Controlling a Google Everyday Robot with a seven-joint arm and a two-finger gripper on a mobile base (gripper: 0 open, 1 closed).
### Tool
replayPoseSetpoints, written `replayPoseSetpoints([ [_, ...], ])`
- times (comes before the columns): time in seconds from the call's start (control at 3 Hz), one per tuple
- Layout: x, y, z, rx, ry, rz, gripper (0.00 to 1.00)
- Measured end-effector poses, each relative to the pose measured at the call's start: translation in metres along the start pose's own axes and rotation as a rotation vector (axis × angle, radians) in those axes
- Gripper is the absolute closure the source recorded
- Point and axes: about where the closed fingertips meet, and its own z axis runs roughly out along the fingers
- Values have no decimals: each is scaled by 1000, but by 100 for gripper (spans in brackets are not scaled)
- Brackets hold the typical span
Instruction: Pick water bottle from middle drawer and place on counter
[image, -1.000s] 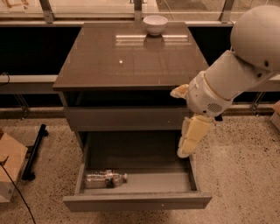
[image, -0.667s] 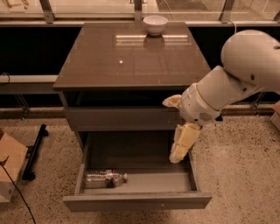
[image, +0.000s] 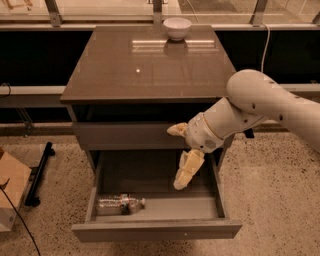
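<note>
The water bottle lies on its side at the front left of the middle drawer, which is pulled fully out. Its cap points right. My gripper hangs over the right half of the open drawer, above and to the right of the bottle, not touching it. It is open and empty, with one cream finger pointing down into the drawer and the other by the closed drawer front above. The glossy counter tops the cabinet.
A white bowl stands at the counter's back edge. A cardboard box and a black stand sit on the floor at the left. A railing and window run behind the cabinet.
My arm has swung left and lower, bringing the gripper from the drawer's right edge to over its inside. The bottle and drawer have not moved.
</note>
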Motion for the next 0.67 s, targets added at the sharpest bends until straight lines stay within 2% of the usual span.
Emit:
replayPoseSetpoints([
  [0.33, 3, -1, 4, -7, -4, 5, 0],
  [0.67, 8, -4, 26, -8, -17, 20, 0],
])
